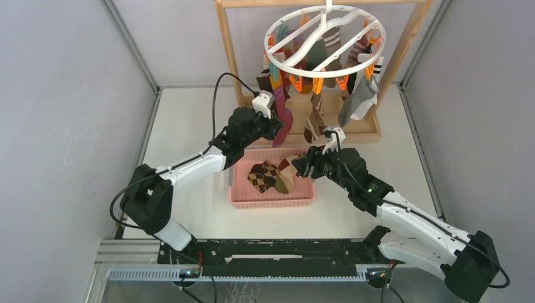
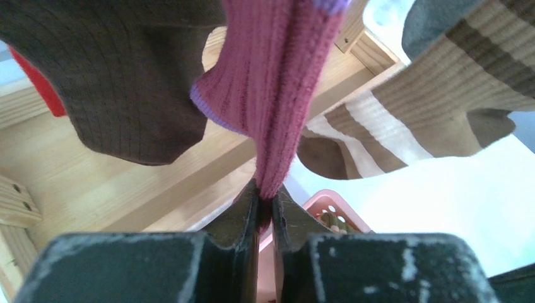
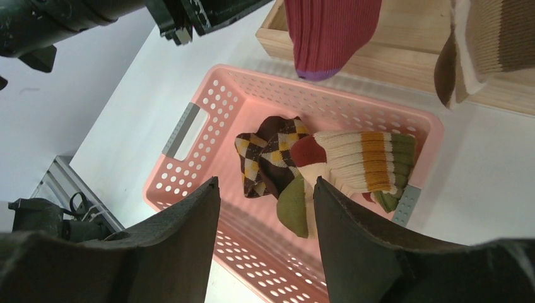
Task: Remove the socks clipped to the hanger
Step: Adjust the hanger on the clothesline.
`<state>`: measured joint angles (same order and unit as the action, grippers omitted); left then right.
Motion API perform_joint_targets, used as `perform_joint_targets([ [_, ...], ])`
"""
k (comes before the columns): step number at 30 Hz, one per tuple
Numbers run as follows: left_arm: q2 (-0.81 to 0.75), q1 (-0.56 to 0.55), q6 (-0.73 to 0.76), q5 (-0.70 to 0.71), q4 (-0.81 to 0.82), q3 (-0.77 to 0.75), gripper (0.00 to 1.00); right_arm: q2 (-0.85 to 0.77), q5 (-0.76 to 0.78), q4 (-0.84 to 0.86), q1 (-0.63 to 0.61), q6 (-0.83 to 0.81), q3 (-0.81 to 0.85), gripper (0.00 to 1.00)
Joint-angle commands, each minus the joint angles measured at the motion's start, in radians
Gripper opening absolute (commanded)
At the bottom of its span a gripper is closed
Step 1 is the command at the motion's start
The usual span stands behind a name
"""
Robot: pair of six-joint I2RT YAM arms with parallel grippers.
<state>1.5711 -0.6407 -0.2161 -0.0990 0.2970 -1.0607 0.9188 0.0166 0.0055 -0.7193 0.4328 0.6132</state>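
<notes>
The white ring hanger (image 1: 325, 41) hangs from the wooden rack with several socks (image 1: 359, 101) clipped around its rim. My left gripper (image 1: 276, 128) is raised at the ring's left side. In the left wrist view it (image 2: 265, 197) is shut on the lower end of a magenta sock (image 2: 277, 95), which still hangs from above. A brown sock (image 2: 126, 82) and a tan striped sock (image 2: 410, 113) hang either side of it. My right gripper (image 1: 301, 165) hovers over the pink basket, and in the right wrist view it (image 3: 265, 184) is open with nothing between its fingers.
The pink basket (image 1: 271, 202) sits in front of the rack's base and holds a brown argyle sock (image 3: 268, 158) and a cream, orange and green striped sock (image 3: 366, 158). The wooden rack (image 1: 230, 57) stands at the back. Grey walls close in on both sides.
</notes>
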Motion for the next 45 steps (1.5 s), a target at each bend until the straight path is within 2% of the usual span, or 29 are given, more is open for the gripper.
perform_joint_targets([
  [1, -0.008, -0.043, 0.041, 0.027, -0.011, -0.083, 0.14, -0.033, -0.006, 0.023, 0.020, -0.002, -0.003, 0.63],
  [11, -0.012, -0.121, 0.054, 0.048, -0.044, -0.128, 0.14, -0.066, -0.006, -0.001, 0.068, -0.009, -0.003, 0.63],
  [24, -0.013, -0.197, 0.094, 0.096, -0.105, -0.191, 0.15, -0.145, -0.078, -0.071, 0.177, -0.014, -0.003, 0.63],
  [45, 0.075, -0.314, 0.161, 0.227, -0.201, -0.353, 0.15, -0.269, -0.118, -0.160, 0.311, -0.008, -0.023, 0.63],
])
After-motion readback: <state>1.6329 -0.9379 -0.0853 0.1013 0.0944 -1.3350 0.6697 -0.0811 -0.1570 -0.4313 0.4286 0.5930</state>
